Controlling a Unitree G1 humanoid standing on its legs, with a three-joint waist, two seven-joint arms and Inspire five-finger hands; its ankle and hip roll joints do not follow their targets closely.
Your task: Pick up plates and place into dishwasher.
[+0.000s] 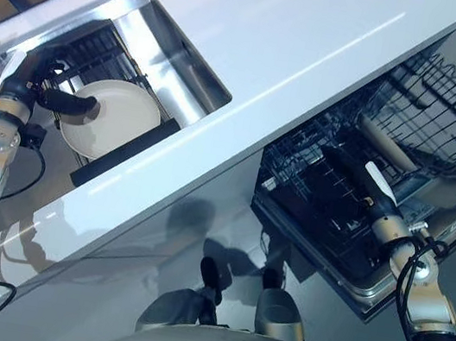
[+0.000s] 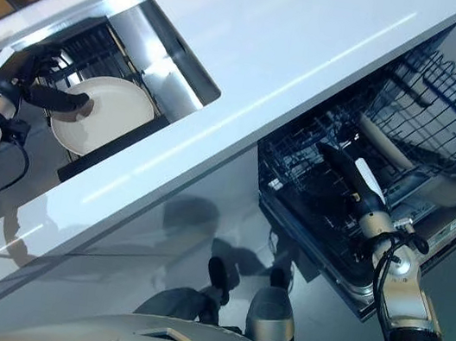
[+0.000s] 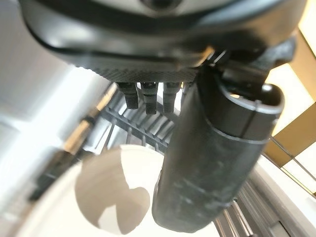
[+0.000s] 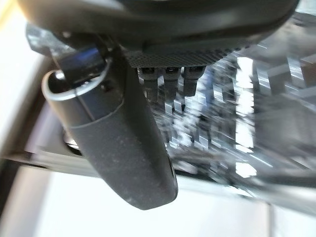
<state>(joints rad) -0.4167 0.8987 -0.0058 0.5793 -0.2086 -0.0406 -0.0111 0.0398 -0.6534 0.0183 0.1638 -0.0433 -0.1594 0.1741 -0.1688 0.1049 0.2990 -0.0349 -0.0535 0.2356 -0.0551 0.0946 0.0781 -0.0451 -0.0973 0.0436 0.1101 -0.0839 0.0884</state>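
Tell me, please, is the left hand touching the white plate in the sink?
Cannot tell. In the left eye view the left hand overlaps the white plate; the left wrist view shows its thumb above the plate, without plain contact or gap.

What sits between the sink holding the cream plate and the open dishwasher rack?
A bare stretch of glossy white countertop separates the steel sink, holding the round cream plate, from the black wire dishwasher rack; nothing lies on it in the left eye view.

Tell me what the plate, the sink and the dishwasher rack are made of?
The plate looks like glazed ceramic: cream, smooth, softly shiny. The sink looks like brushed steel: grey walls with streaky reflections. The rack looks like coated wire: thin dark bars in a grid; the coating cannot be told.
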